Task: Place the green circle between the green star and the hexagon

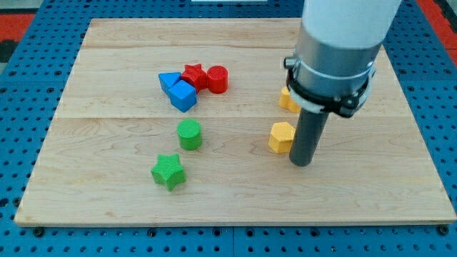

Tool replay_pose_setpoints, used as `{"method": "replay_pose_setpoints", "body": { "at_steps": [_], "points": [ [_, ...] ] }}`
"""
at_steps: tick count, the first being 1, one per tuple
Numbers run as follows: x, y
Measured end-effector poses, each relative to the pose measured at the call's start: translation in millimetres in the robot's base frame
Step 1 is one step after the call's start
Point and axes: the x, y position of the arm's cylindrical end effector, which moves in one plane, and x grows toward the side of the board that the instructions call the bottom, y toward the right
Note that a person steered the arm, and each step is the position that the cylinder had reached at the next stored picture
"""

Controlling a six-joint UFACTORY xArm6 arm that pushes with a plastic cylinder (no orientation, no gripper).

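Note:
The green circle (pixel 189 134) stands on the wooden board, left of centre. The green star (pixel 168 171) lies just below it and slightly to the view's left. A yellow hexagon (pixel 281 137) lies right of centre. My tip (pixel 302 163) rests on the board right beside the hexagon, at its lower right, far to the right of the green circle. The arm's body hides part of another yellow block (pixel 288 100) above the hexagon.
A blue triangle (pixel 168 81), a blue cube (pixel 183 95), a red star (pixel 193 76) and a red cylinder (pixel 218 79) cluster at the upper left of centre. The wooden board (pixel 107 207) lies on a blue pegboard.

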Motion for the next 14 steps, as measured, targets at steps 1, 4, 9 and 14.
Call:
{"method": "replay_pose_setpoints", "body": {
  "at_steps": [1, 4, 9, 14],
  "points": [
    [-10.5, -44.4],
    [-65.8, -135.4],
    [-42.0, -190.8],
    [-69.6, -124.0]
  ]
}}
